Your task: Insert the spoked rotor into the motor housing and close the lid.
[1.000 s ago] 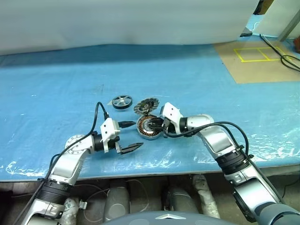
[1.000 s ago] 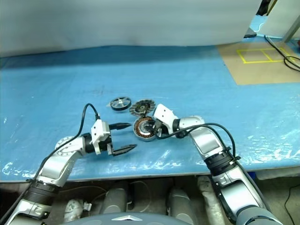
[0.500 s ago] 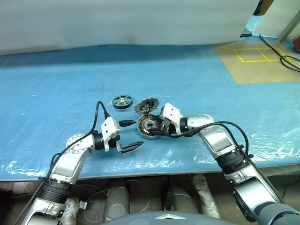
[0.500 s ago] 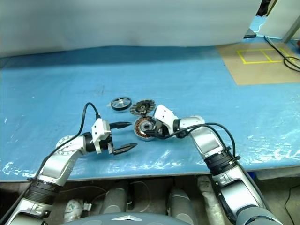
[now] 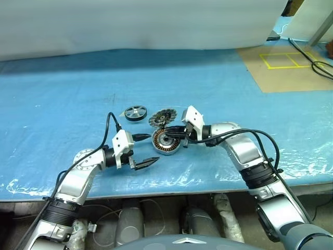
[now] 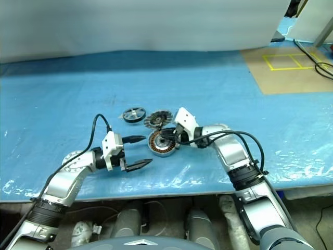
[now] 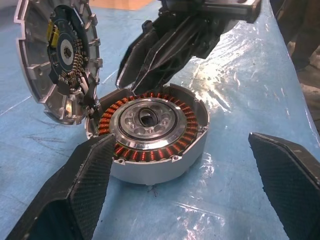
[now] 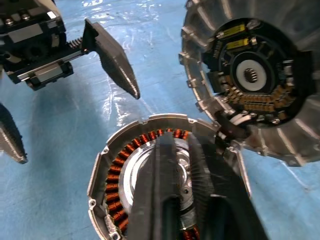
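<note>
On the blue plastic-covered worktop [image 5: 218, 88] the motor housing [image 5: 165, 141] sits open-side up, its ring of copper windings showing around a shiny central hub. The lid [image 5: 162, 117] stands tilted on its edge just behind the housing, touching its rim, with its ribbed face and dark inner parts turned toward the housing. A little further off to the robot's left of the lid, apart from both, the spoked rotor [image 5: 135, 112] lies flat on the sheet. The right end effector [image 5: 176, 137] reaches in from the robot's right and hangs over the housing with its two black fingers nearly closed, their tips above the hub; from where I stand I cannot tell whether they actually touch the metal, and nothing is pinched between them. The left end effector [image 5: 145, 150] waits just on the robot's left of the housing with its fingers spread wide, one finger pointing at the housing's near side and the other lower, toward the worktop's front edge; it holds nothing and stands clear of the housing wall. Far off to the right a brown board [image 5: 291, 67] with yellow tape squares lies on the sheet, with black cables [image 5: 317, 65] running over its corner.
</note>
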Motion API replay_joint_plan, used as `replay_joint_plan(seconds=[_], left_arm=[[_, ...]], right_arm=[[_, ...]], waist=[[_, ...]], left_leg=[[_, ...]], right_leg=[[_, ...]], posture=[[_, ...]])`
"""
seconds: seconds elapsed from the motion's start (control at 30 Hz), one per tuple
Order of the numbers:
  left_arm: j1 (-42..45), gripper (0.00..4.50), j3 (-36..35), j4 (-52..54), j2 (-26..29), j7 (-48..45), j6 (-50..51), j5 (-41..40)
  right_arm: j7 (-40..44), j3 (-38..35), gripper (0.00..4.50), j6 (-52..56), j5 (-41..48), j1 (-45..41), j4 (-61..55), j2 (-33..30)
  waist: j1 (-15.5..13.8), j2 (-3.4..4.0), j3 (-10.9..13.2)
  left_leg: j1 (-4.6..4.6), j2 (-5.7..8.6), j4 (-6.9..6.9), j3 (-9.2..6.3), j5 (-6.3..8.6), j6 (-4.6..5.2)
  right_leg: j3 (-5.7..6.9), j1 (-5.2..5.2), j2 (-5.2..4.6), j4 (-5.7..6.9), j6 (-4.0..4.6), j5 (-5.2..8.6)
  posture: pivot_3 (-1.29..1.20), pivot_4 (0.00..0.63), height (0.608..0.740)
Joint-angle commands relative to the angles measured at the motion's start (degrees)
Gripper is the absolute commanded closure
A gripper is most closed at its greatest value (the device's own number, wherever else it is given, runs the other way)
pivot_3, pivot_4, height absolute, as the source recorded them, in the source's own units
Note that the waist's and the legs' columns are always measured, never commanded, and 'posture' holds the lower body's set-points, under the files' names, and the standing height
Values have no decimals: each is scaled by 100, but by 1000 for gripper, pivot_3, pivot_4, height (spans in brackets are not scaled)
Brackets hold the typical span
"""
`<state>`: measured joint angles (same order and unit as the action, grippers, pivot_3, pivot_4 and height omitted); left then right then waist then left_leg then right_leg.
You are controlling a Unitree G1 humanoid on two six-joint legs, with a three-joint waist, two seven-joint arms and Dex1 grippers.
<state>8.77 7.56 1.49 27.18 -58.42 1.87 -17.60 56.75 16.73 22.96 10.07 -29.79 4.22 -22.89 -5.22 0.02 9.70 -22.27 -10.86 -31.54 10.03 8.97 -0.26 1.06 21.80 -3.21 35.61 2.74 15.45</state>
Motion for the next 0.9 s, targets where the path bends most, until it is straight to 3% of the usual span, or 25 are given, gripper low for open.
replay_joint_plan(seconds=[0.03,0.63,0.9], left_arm=[[-14,0,-11,129,7,-7,-64,-11],[144,0,-134,111,44,-16,-43,-118],[272,0,-186,-244,51,-188,-168,-100]], right_arm=[[82,108,4451,-169,-35,67,-117,6],[-503,162,4451,-520,-545,-106,687,294],[-521,-217,4451,411,170,-105,307,559]], waist=[[0,0,0],[84,0,0],[107,0,0]], left_leg=[[-2,0,0,0,0,0],[-5,-2,-14,0,0,0],[-12,-2,-17,0,0,0]], right_leg=[[0,2,0,0,0,0],[0,10,0,15,1,-1],[-1,13,0,14,1,-1]], posture=[[0,150,740],[0,150,740],[0,150,740]])
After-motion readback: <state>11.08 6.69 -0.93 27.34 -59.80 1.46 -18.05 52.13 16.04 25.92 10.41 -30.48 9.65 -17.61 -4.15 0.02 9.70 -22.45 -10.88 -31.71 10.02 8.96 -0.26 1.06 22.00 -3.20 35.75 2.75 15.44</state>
